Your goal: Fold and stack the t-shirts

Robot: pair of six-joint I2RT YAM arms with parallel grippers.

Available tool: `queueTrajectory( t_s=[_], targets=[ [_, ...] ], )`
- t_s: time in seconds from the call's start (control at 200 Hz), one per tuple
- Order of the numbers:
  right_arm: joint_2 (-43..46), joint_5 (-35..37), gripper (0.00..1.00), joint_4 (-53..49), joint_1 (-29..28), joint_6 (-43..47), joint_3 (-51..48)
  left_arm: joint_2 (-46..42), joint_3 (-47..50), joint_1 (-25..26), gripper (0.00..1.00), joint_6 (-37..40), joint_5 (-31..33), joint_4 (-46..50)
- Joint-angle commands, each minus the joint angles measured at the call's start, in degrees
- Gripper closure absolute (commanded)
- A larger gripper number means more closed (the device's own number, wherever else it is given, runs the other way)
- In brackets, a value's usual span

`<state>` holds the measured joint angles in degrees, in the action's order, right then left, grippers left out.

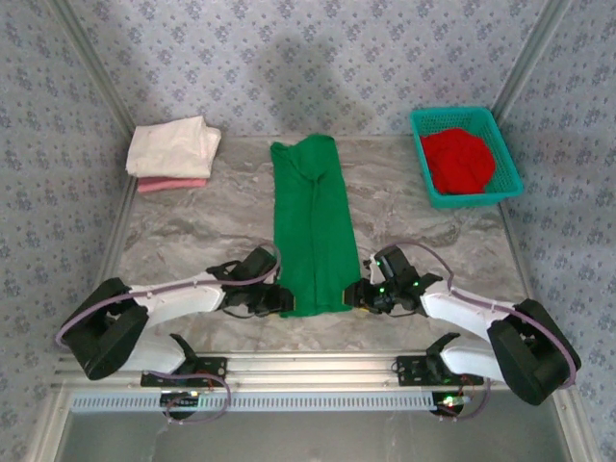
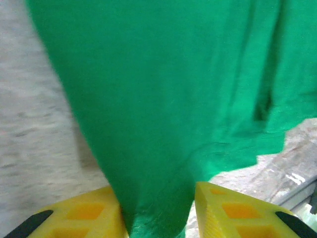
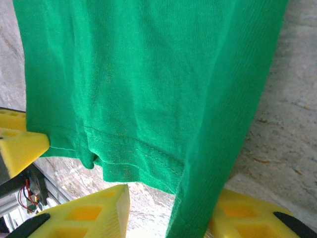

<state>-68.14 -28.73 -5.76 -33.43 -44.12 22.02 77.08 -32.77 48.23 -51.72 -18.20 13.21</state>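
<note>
A bright green t-shirt [image 1: 313,226], folded into a long strip, lies down the middle of the table. My left gripper [image 1: 282,300] is closing on its near left corner, and my right gripper [image 1: 354,296] is open at its near right corner. In the left wrist view the green t-shirt [image 2: 173,99] bunches down between the yellow fingers of my left gripper [image 2: 157,208], which is closing on it. In the right wrist view a folded edge of the green t-shirt [image 3: 148,74] runs into my right gripper [image 3: 171,208], pressed against the right finger. A cream-white t-shirt [image 1: 173,146] lies folded on a pink t-shirt [image 1: 171,184] at the back left.
A teal mesh basket [image 1: 472,200] at the back right holds a crumpled red t-shirt [image 1: 460,159]. Patterned walls close in the marble table on three sides. A metal rail [image 1: 308,364] runs along the near edge behind both grippers.
</note>
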Motion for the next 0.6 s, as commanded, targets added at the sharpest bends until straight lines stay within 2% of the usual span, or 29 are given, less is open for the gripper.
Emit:
queueTrajectory(
  t_s=[0.0,0.21,0.32,0.41,0.48,0.595],
  targets=[
    [0.81,0.69,0.59,-0.91,-0.37,-0.1,1.14,0.66,-2.03,1.04,0.63,1.11,0.43,0.32],
    [0.91,1.18,0.59,-0.71,-0.35,0.09,0.77,1.52,-1.16,1.1,0.65,0.71,1.9,0.62],
    [1.16,1.56,0.53,-0.77,-0.23,0.0,0.68,1.95,-0.44,1.09,0.65,0.15,2.87,0.48],
    [0.83,2.14,0.51,-1.38,-0.11,0.3,1.01,1.72,-0.37,0.87,0.7,0.56,4.3,1.6],
    [0.09,2.02,0.53,-1.06,-0.02,0.6,1.2,1.44,-0.31,0.55,0.77,0.67,4.98,1.73],
    [-1.33,1.97,0.57,-1.0,0.0,0.87,2.09,0.77,0.08,-0.13,0.78,0.9,5.8,1.7]
  ],
)
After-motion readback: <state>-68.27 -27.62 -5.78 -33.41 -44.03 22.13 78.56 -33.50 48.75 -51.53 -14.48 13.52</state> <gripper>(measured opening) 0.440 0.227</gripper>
